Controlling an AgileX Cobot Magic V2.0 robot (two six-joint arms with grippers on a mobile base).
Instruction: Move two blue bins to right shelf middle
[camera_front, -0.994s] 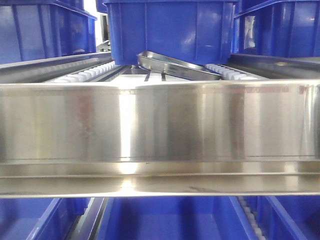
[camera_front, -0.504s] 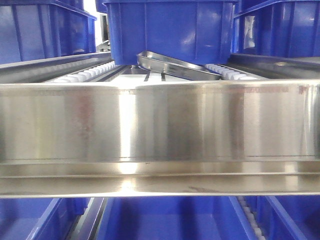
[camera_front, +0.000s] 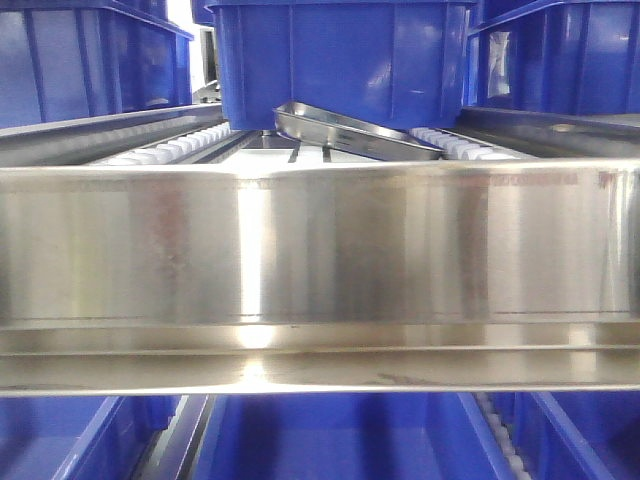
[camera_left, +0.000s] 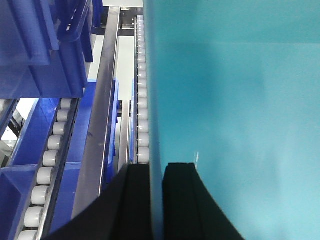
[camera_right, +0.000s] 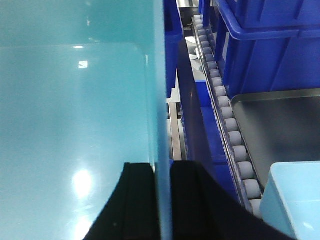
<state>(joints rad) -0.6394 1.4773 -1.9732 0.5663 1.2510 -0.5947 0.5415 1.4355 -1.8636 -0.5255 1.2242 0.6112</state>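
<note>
Step (judged): bin (camera_left: 225, 100) held at roller shelf (camera_left: 142, 115) | left gripper (camera_left: 156, 200), right gripper (camera_right: 162, 200) each pinched a bin wall | next: level set-down required.

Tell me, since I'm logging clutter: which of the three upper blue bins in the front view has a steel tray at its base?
The middle bin: a tilted tray lies at its base; the left bin and right bin show none.

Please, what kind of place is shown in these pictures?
Probably a warehouse or a factory store fitted with flow racks. Many blue bins stand in rows on more than one level, roller tracks run along the shelves, and a steel rail crosses the front of the shelf.
</note>
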